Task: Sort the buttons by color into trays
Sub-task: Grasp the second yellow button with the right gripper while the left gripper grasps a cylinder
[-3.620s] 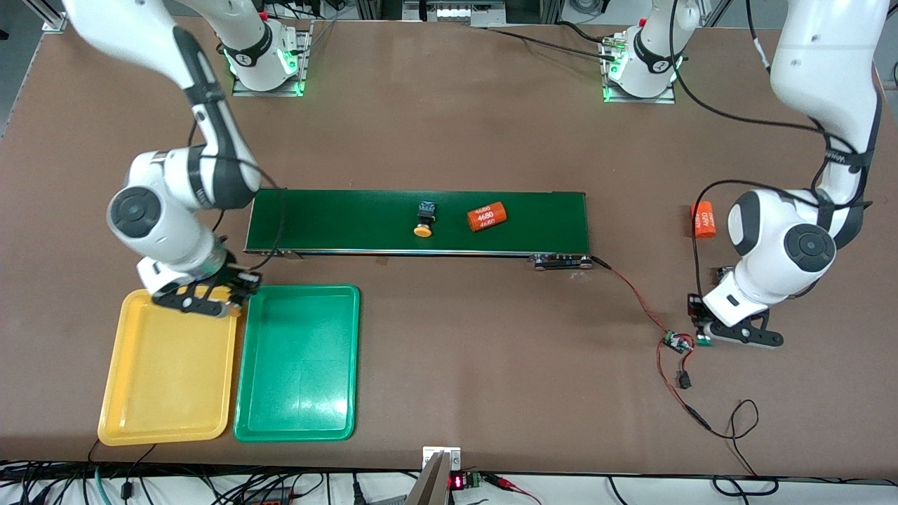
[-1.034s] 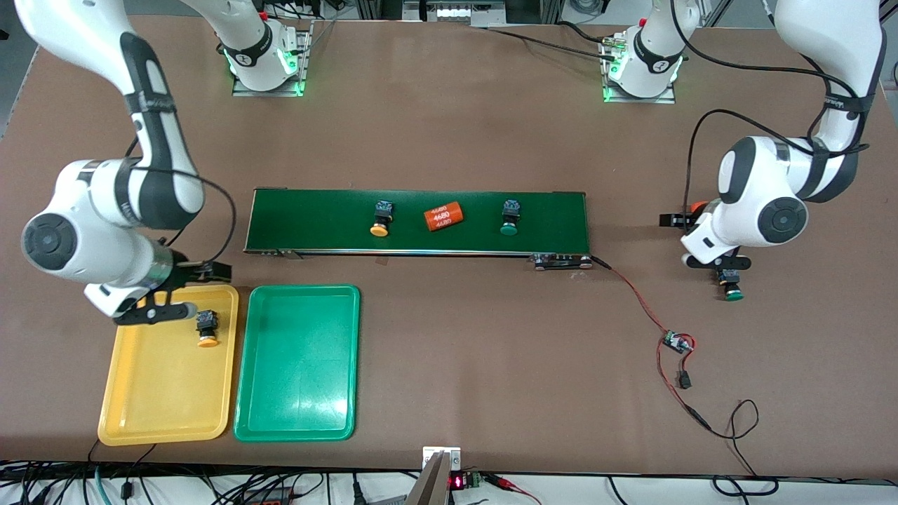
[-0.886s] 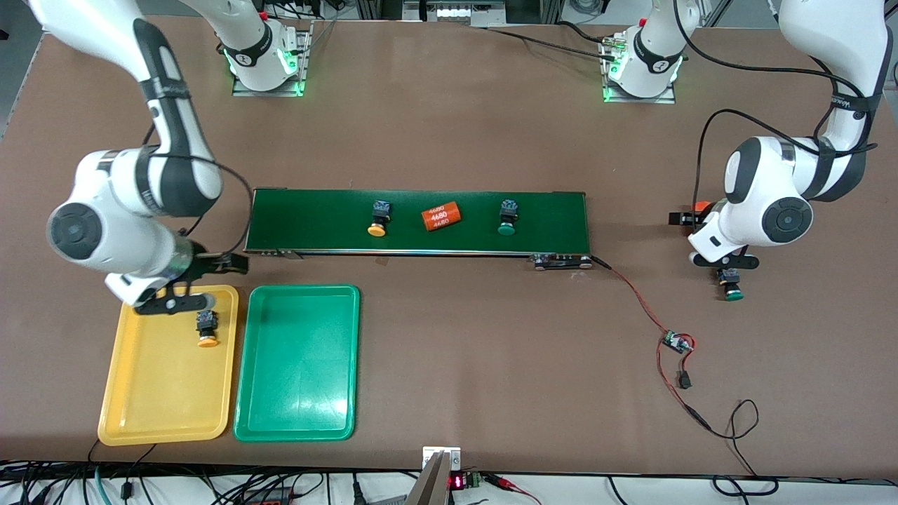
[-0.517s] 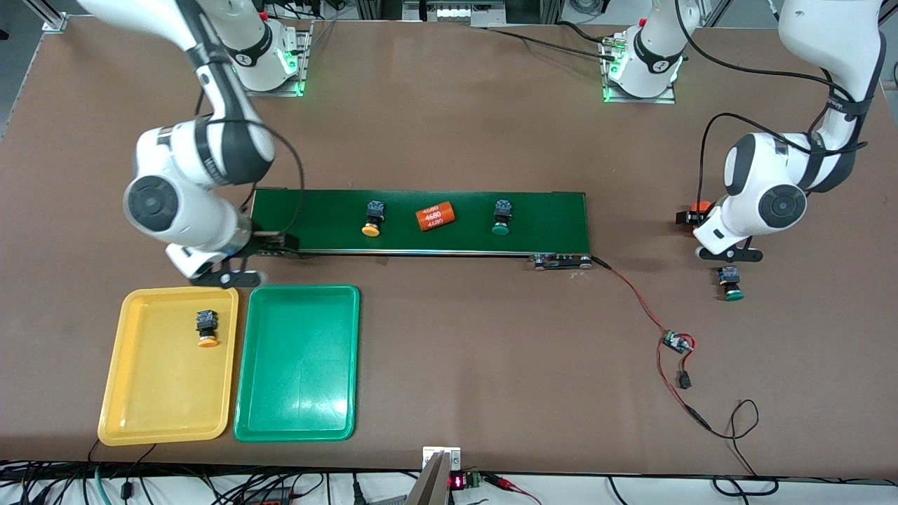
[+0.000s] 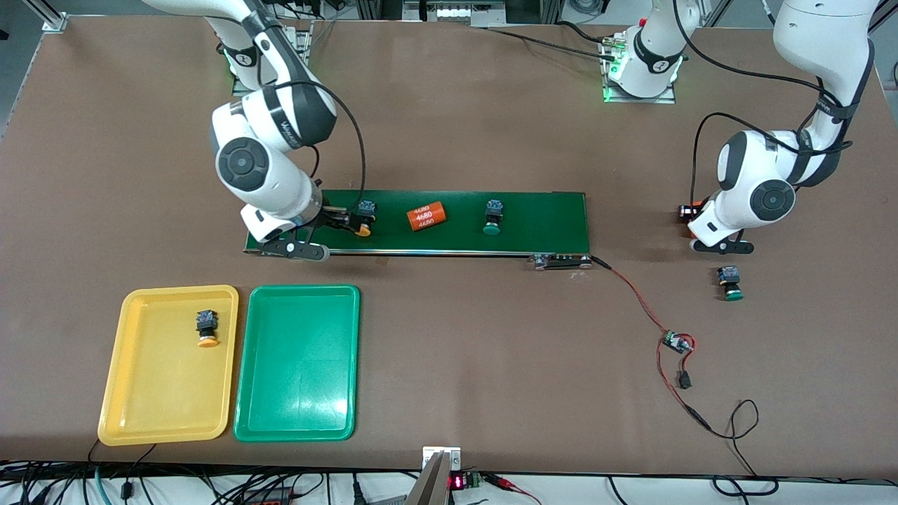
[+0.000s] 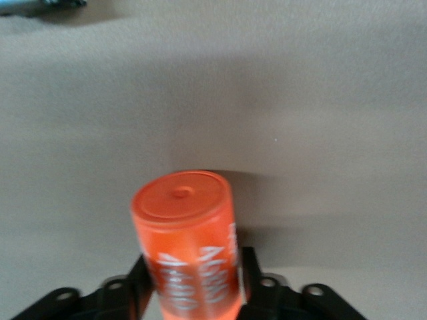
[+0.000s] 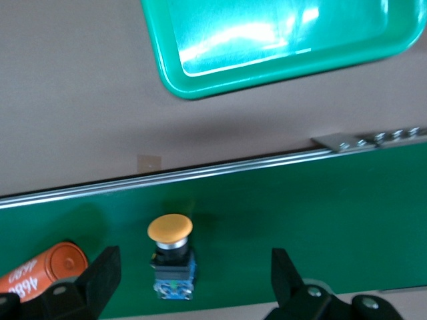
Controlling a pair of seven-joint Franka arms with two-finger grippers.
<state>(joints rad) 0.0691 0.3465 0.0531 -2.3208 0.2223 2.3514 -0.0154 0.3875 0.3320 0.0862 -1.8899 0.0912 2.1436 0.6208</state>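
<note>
My right gripper [image 5: 319, 233] is open over the conveyor's end toward the right arm. An orange-capped button [image 5: 363, 217] lies on the belt between its fingers, and the right wrist view shows the button [image 7: 172, 257] inside the open gripper [image 7: 193, 280]. A second orange button [image 5: 205, 330] lies in the yellow tray [image 5: 161, 393]. The green tray [image 5: 298, 379] holds nothing. One green button [image 5: 492, 217] lies on the belt, another [image 5: 731, 284] on the table. My left gripper [image 5: 704, 226] is shut on an orange "4680" cylinder [image 6: 190, 240].
A second orange "4680" cylinder [image 5: 426, 216] lies on the dark-green conveyor belt [image 5: 547, 217] between the two buttons. A small circuit board [image 5: 677, 342] on red wires lies on the table nearer the front camera than the green button.
My right arm swung from the yellow tray up to the belt, over the orange button. The things on the belt slid toward the right arm's end. My left gripper drew away from the green button.
</note>
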